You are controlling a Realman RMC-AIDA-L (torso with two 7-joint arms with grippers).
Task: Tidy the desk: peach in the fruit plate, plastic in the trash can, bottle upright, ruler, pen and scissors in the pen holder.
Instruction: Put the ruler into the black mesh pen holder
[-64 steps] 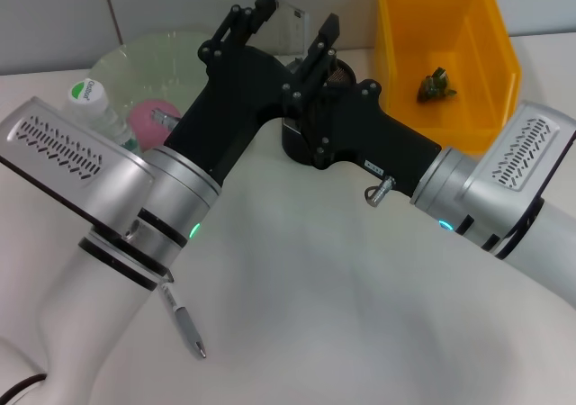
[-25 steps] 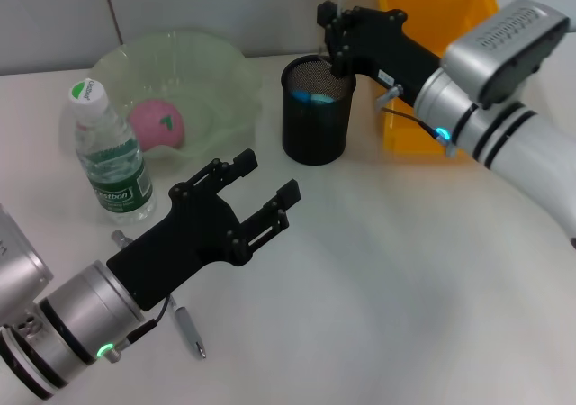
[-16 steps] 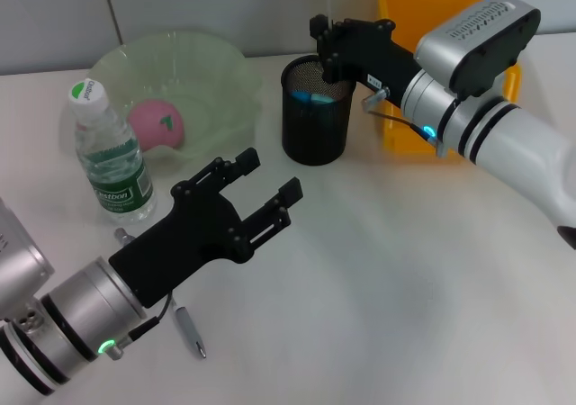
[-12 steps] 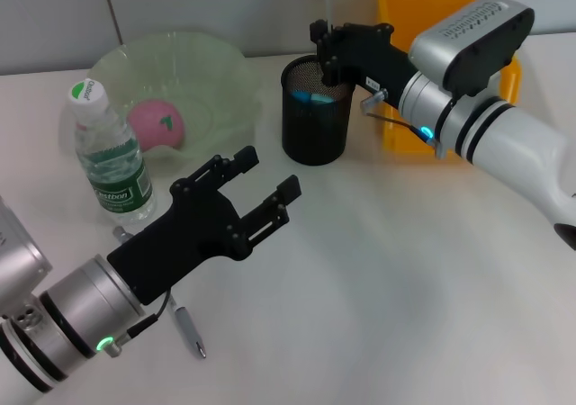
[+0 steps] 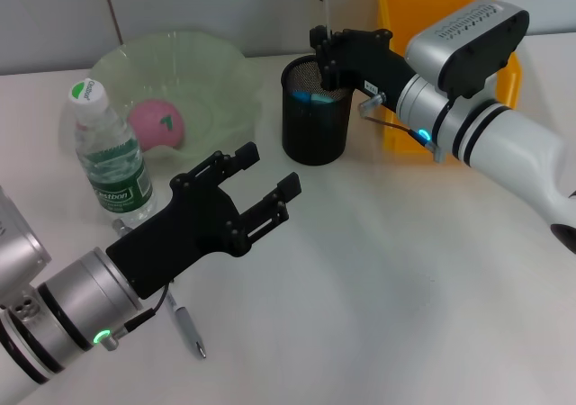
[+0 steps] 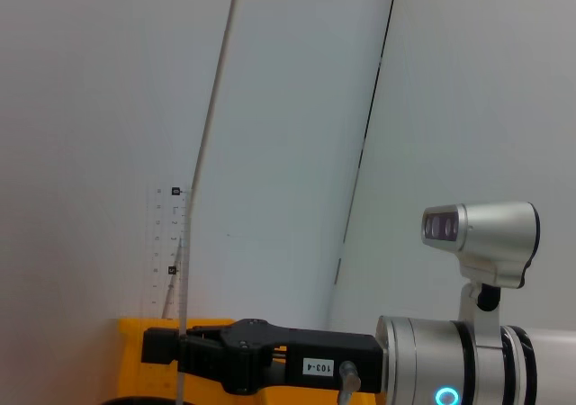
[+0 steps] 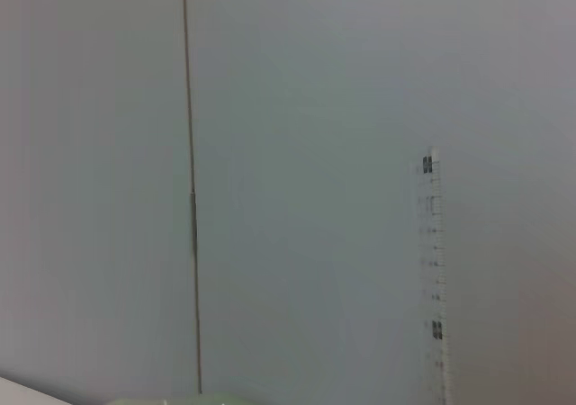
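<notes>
The right gripper [image 5: 326,52] sits over the far rim of the black mesh pen holder [image 5: 316,122], pinching a clear ruler [image 5: 323,0] that stands upright above the cup. Something blue shows inside the holder. Right of it stands the yellow bin [image 5: 447,27]. At the far left, a pink peach [image 5: 157,123] lies in the pale green plate [image 5: 171,81], with a capped water bottle [image 5: 106,156] upright just in front of it. The left gripper [image 5: 261,182] hovers with fingers spread over the white table [image 5: 378,297], near the bottle. A pen [image 5: 186,327] lies on the table beneath the left arm, partly hidden by it
</notes>
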